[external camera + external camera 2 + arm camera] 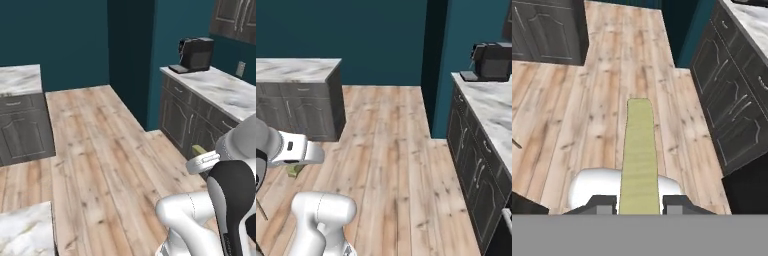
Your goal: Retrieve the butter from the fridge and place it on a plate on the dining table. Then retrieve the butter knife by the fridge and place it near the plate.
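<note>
Black coffee machine (196, 54) on marbled counter (227, 90) above dark cabinets (737, 95); plank floor (105, 165).

The butter (640, 157) is a slim, pale yellow-olive stick with a faintly ribbed surface and a squared far end. In the hand view it stands out lengthwise from between the two dark finger tips of the gripper (640, 202), which are closed against its sides at its near end. It is carried in the air above the pale wooden floor, pointing forward along the gripper, between the dark cabinets to either side. In the left base view only a small olive tip of it (199, 149) peeks out beside the arm's wrist; in the right base view a bit (295, 170) shows under the wrist.
</note>
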Tool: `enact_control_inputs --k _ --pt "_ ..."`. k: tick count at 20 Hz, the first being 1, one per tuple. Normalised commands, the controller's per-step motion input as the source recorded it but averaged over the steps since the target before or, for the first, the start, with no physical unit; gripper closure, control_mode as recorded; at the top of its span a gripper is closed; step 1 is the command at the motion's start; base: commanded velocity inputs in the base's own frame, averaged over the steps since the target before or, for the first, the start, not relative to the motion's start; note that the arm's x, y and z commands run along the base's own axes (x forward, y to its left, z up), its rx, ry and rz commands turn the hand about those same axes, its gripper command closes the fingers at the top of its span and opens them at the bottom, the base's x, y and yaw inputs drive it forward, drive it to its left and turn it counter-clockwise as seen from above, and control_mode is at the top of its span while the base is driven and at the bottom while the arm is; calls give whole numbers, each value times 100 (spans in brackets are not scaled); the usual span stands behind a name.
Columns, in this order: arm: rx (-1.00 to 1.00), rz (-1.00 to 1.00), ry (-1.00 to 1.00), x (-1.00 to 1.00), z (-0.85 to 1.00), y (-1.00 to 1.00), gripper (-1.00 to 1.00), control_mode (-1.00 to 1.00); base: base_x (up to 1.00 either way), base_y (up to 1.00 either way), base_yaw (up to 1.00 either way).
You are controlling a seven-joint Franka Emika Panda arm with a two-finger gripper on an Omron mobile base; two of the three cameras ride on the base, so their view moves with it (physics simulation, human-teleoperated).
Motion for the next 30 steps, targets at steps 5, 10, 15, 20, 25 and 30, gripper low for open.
enact_control_inputs --k 5,10,15,20,25,30 --pt "0 0 0 0 0 0 100 100 100 26 5" --pt "0 0 0 0 0 0 100 100 100 30 5" --pt "0 0 0 0 0 0 100 100 100 20 5" --pt "0 0 0 0 0 0 100 100 100 12 6" --pt "0 0 0 0 0 0 100 100 100 10 3" --pt "0 0 0 0 0 0 100 100 100 10 0"
